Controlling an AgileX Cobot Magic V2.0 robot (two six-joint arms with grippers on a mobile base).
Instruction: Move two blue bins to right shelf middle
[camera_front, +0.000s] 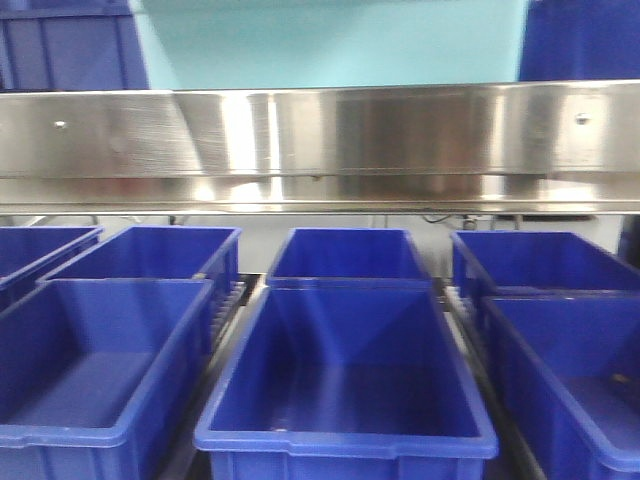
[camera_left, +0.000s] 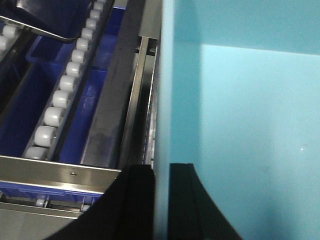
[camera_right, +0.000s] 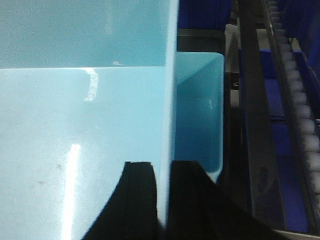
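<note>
Sky-blue bin (camera_front: 330, 40) shows as a plain pale cyan expanse above the shelf's stainless-steel front rail (camera_front: 320, 140), flanked by two dark royal-blue bins (camera_front: 70, 45). I cannot tell whether it rests on that tier. Its walls are smooth and glossy, with a flat floor catching white glare.

My left gripper (camera_left: 161, 167) has its black fingers (camera_left: 137, 200) closed across the bin's left wall, one outside and one inside. My right gripper (camera_right: 162, 165) is pinched the same way over the opposite wall.

Just past that wall, a second sky-blue bin (camera_right: 200, 115) sits open-topped, its rim lip visible. I cannot tell if the two touch.

Lower royal-blue bins (camera_front: 345, 380) stand in lanes beneath the rail, beside white rollers (camera_left: 52, 115).
</note>
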